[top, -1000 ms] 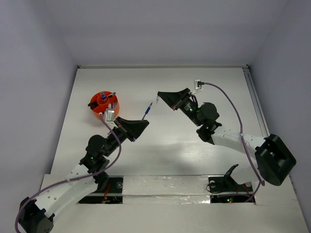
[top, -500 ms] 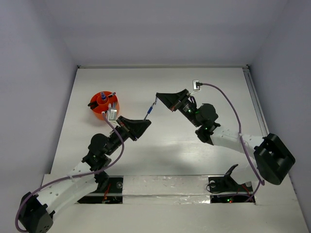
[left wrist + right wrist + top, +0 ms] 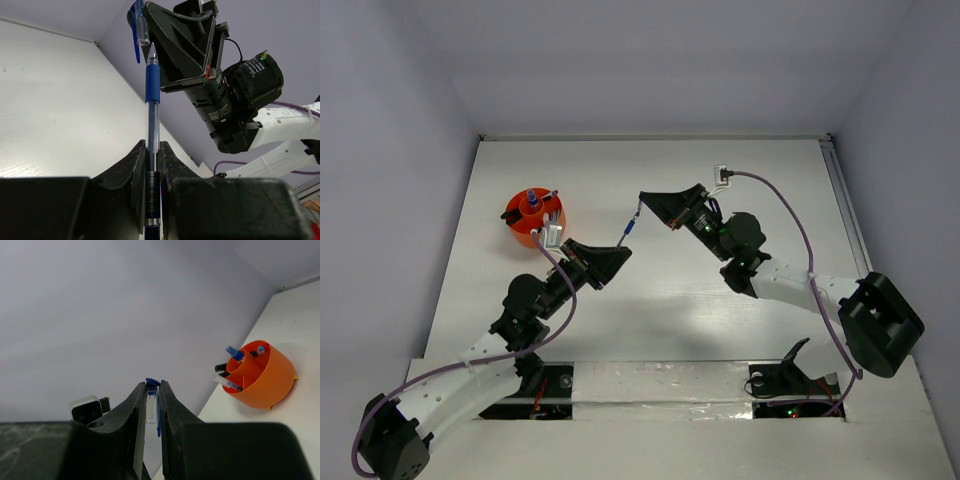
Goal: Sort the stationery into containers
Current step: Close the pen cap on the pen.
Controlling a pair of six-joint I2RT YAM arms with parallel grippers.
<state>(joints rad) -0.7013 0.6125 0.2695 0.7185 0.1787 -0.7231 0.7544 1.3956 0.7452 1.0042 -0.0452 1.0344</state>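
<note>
Blue-gripped and clear-barrelled, the pen [image 3: 152, 115] is clenched by its lower end in our left gripper [image 3: 617, 257], just right of the cup [image 3: 265, 385], with its bare tip slanting up and away from the cup. Our right gripper [image 3: 642, 197], further right of the cup, pinches the cap [image 3: 152, 407], whose open end sits just beside the pen's tip; we cannot tell whether they touch. Other pens [image 3: 234, 354] stand in the cup's compartments.
</note>
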